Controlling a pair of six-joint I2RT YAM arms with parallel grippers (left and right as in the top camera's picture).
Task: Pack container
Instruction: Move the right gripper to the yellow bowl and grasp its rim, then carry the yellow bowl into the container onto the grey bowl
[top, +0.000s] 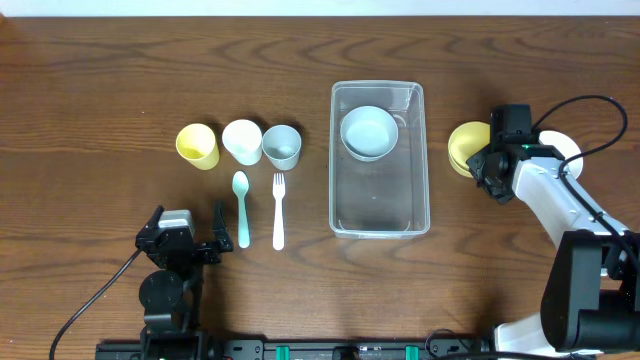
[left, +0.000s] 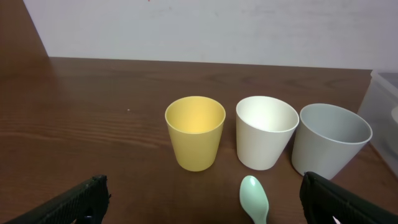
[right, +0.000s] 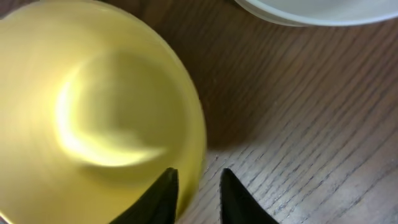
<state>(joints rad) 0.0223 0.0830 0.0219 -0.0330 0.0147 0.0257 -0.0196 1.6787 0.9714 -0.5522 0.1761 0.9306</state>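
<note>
The clear container (top: 380, 231) stands mid-table with a pale blue bowl (top: 370, 132) in its far end. To its right sits a yellow bowl (top: 462, 146) (right: 99, 124). My right gripper (top: 487, 160) (right: 198, 180) is at the bowl's right rim with its jaws narrowed, one finger inside the wall and one outside, closing on it. My left gripper (top: 187, 222) (left: 202, 199) rests open near the front left, with nothing between its fingers. The tip of a mint spoon (left: 254, 198) lies just ahead of it.
A yellow cup (top: 198, 145) (left: 194, 132), a white cup (top: 241, 140) (left: 266, 132) and a grey-blue cup (top: 282, 146) (left: 329, 140) stand in a row left of the container. The mint spoon (top: 241, 208) and a white fork (top: 278, 210) lie below them. A white bowl (top: 565, 145) (right: 311, 9) sits behind the right arm.
</note>
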